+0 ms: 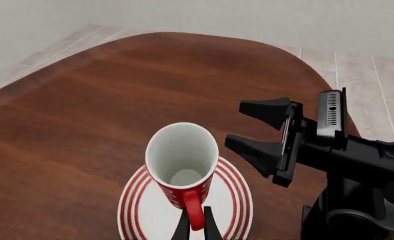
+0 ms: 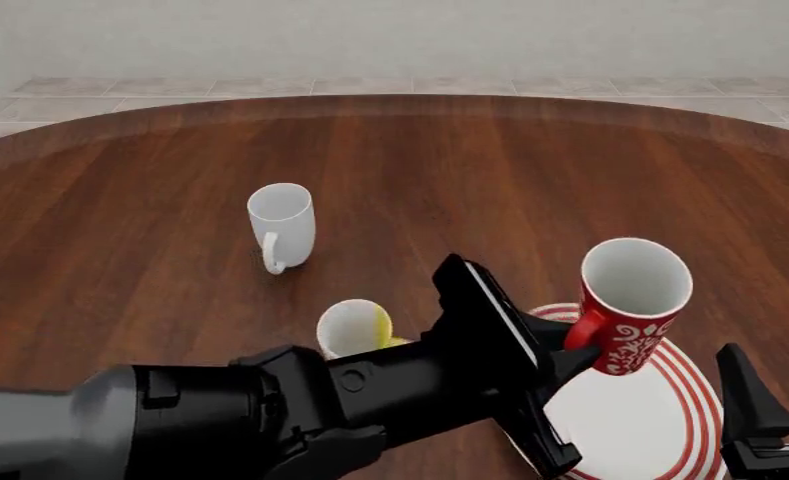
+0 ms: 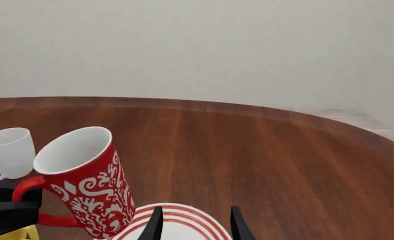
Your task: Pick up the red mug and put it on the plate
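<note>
Behind left gripper (image 2: 561, 365), red mug (image 2: 630, 305) handle hidden, plate (image 2: 661, 420) cropped

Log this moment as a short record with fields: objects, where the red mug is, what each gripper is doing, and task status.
red mug: tilted, held by its handle, above the plate's rough middle; whether it touches cannot be told
plate: on the table, near right in the front view
left gripper: shut on the mug's handle
right gripper: open, holding nothing, beside the plate
white mug: upright, far left of the plate
yellow-and-white mug: partly hidden behind the left arm
task status: mug over the plate, not yet released
</note>
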